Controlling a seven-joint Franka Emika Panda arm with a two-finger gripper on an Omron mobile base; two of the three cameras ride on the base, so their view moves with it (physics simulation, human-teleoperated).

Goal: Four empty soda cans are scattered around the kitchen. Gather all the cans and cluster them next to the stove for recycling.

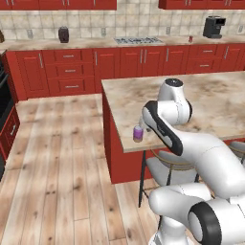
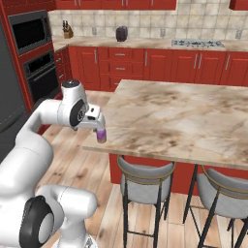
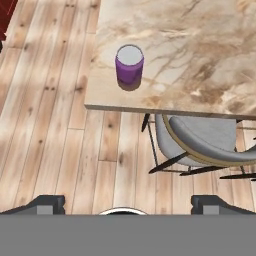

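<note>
Purple can (image 3: 129,66) upright, ahead of spread fingers (image 3: 45,204)

Purple soda can (image 3: 129,67): upright, silvery top, near the corner of the beige marbled tabletop (image 3: 200,60). Grey stool (image 3: 202,137): tucked beneath the tabletop edge. Wood floor (image 3: 55,125). Gripper (image 3: 128,204): fingertips spread wide, nothing between them.

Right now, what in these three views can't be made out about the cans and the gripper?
- Gripper: hand view, finger tips cut off at the bottom; right base view, its lower end meets the can, contact unclear.
- Small red can beside the stove: too small for detail.
</note>
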